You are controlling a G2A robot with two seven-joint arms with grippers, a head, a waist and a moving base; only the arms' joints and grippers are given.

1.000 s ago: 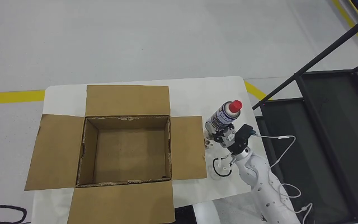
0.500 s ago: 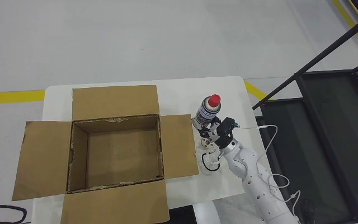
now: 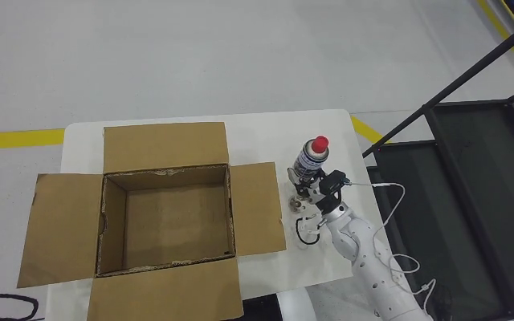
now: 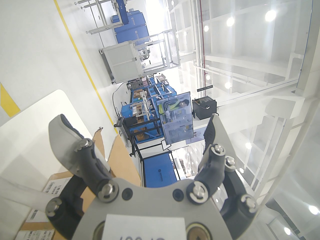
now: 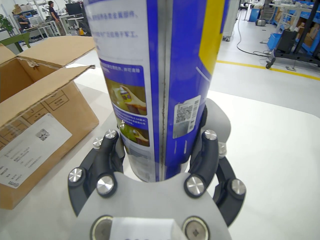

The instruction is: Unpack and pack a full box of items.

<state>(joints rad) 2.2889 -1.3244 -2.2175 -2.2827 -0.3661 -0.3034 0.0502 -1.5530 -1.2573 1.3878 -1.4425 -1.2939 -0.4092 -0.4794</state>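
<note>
From above, a white table carries an open cardboard box with all four flaps folded outward and its bare brown floor showing. To the right of the box, just past its right flap, a spray can with a red cap stands upright or nearly so, over the table's right part. The right gripper has the can by its lower end, and its white arm runs off toward the near right corner.

The left wrist view shows the left gripper pointing away from the table toward the hall's ceiling and shelving. Its fingers are spread wide, with nothing between them. Behind one finger lie a rounded corner of the table and part of the box, with a flap edge and a labelled side.

In the right wrist view, the can rises straight up from the right gripper, its blue and yellow label close to the lens. The dark fingers press against both sides of the can near its bottom, closed firmly on it. The gripper's plate hides the can's base, so I cannot tell whether it touches the table. The box stands just beside the can, with one flap reaching toward it.
</note>
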